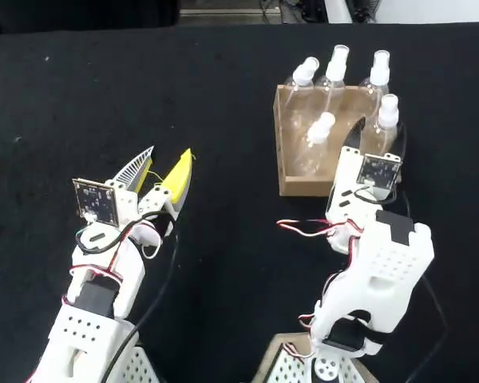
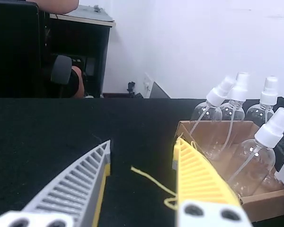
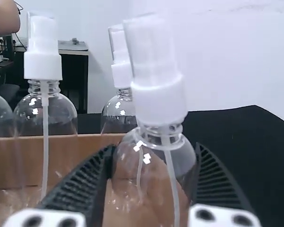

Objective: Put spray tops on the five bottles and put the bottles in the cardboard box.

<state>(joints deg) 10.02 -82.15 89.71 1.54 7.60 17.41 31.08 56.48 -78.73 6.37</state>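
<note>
High view status: five bottles stand at the cardboard box, and each carries a white spray top. Capping is judged complete.

1. Three bottles stand upright in a row along the far wall of the box. A fourth bottle leans inside the box, near its middle.
2. The fifth bottle is at the right side of the box, on the side nearer the arms. The right end effector is pinching it, one black finger against each side of the clear body below the spray top. The right wrist view shows the brown box wall just behind this bottle. Whether its base rests on the box floor cannot be told.
3. The left end effector is spread and carries nothing. It sits above the black worktop, well apart from the box.

Remaining work, as judged: confirm that the fifth bottle is seated inside the box, then release it and clear the right arm. Four of five placements appear finished, so the task is near its end.
</note>
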